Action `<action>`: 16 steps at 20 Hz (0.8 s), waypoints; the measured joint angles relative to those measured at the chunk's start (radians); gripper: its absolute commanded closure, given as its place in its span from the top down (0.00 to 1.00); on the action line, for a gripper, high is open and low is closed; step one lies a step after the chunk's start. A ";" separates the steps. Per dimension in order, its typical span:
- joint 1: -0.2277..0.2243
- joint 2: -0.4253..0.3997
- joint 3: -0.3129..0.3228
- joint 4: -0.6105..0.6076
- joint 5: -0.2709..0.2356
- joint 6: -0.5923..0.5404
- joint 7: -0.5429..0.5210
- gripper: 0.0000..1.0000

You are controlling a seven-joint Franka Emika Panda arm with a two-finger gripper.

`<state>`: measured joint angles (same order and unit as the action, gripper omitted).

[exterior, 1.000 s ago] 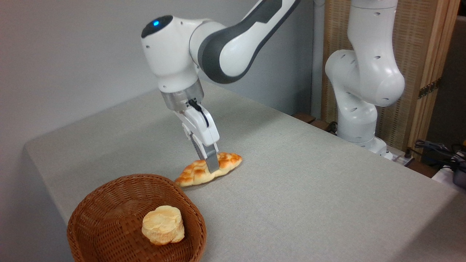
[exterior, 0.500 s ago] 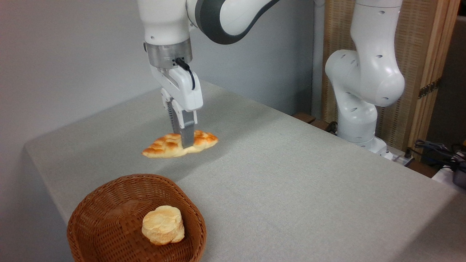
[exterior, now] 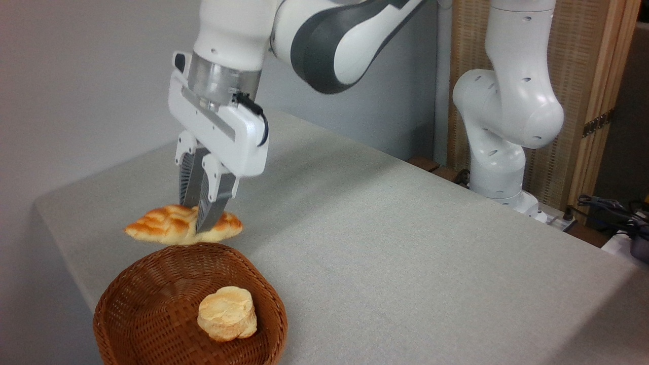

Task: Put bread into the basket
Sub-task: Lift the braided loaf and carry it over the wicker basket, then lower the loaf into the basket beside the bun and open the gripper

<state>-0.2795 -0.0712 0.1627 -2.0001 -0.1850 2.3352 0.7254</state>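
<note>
From my console the bread (exterior: 172, 226) shows golden-orange with toasted brown patches across a braided surface, its underside paler yellow; the basket (exterior: 152, 284) is a warm reddish-brown wicker weave, the strands crossing in a tight chequered pattern on the inner wall; the bun (exterior: 226, 313) in it is pale yellow with a whitish top; I see the gripper (exterior: 200, 215) white-bodied with grey ribbed fingers (exterior: 209, 209) and a black cable; the arm (exterior: 334, 45) is white with dark grey bands; the table (exterior: 405, 243) is plain light grey cloth; the wall (exterior: 76, 76) is flat pale grey.
</note>
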 measured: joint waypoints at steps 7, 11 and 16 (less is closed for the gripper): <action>0.001 0.078 0.003 0.000 0.000 0.066 0.000 1.00; 0.002 0.085 0.005 0.001 0.000 0.069 0.000 1.00; 0.003 0.085 0.014 0.003 0.000 0.069 0.000 1.00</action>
<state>-0.2764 0.0136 0.1770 -1.9970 -0.1853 2.4046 0.7254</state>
